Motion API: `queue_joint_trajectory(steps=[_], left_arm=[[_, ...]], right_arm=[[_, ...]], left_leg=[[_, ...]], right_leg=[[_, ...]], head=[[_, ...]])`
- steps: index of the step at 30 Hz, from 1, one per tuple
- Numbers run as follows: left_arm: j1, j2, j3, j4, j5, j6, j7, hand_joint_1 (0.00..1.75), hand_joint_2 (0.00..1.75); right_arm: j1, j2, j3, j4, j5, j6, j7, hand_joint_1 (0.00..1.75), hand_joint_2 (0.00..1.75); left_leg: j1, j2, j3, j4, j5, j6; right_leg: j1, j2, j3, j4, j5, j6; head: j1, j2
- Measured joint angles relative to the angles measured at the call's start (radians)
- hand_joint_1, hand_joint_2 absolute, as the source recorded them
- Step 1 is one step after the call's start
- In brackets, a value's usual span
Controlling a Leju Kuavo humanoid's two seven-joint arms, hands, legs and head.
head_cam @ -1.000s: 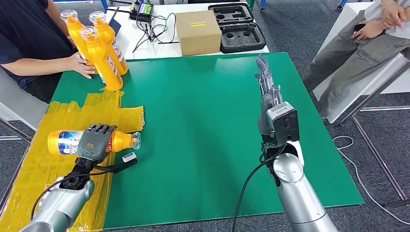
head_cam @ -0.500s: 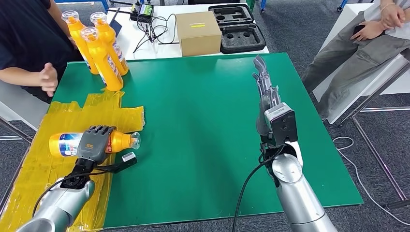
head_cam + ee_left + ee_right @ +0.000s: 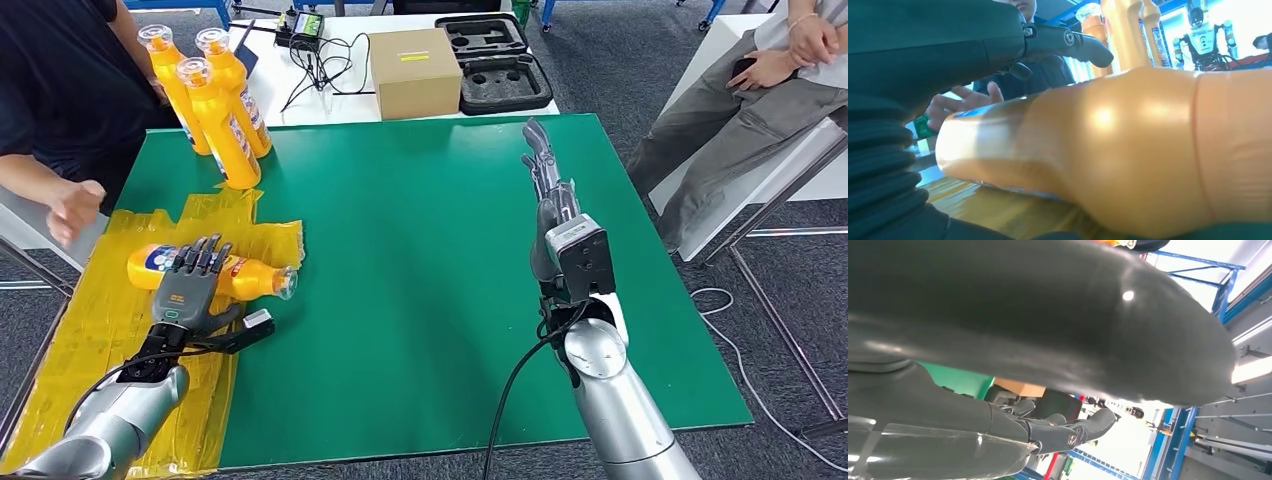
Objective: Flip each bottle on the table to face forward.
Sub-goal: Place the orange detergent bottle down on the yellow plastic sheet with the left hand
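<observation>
Left hand (image 3: pixel 190 285), fingers spread, is open around the lying bottle (image 3: pixel 215 272) at frame left, having let go of it; right hand (image 3: pixel 545 175) hovers released.

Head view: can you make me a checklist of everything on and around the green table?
Surface: green table, yellow plastic sheet taped over its left edge.
Job's things: one orange bottle lying on the sheet; three orange bottles standing at the far left corner.
Clutter: cardboard box and black foam case on the white table behind.
Hands: left hand open around the lying bottle; right hand raised, holding nothing.
Cables: black wires beside the box.
Surroundings: person's hand at left; seated person at right.
</observation>
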Motion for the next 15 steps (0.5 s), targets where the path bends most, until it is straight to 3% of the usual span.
queue_joint_trajectory(steps=[11, 13, 15], left_arm=[[0.011, -0.008, 0.001, -0.021, 0.094, 0.0, -0.096, 0.0, 0.0], [0.017, -0.012, 0.004, -0.039, 0.176, -0.01, -0.143, 0.0, 0.0], [0.03, -0.022, 0.015, -0.09, 0.359, -0.066, -0.211, 0.0, 0.0]], right_arm=[[0.0, -0.001, 0.002, 0.019, -0.006, 0.002, -0.006, 0.0, 0.0], [0.0, -0.001, 0.002, 0.021, -0.003, 0.001, -0.008, 0.0, 0.0], [-0.001, -0.001, 0.002, 0.027, 0.009, -0.005, -0.012, 0.0, 0.0]], left_leg=[[0.0, 0.001, -0.001, 0.0, 0.0, 0.0], [0.0, 0.002, -0.002, 0.0, 0.0, 0.0], [0.0, 0.002, -0.004, 0.0, 0.0, 0.0]], right_leg=[[0.0, 0.0, -0.002, 0.0, 0.0, 0.0], [0.0, 0.0, -0.003, 0.0, 0.001, 0.001], [0.0, 0.0, -0.005, 0.0, 0.001, 0.0]], head=[[0.0, 0.0], [0.0, 0.0], [0.0, 0.0]])
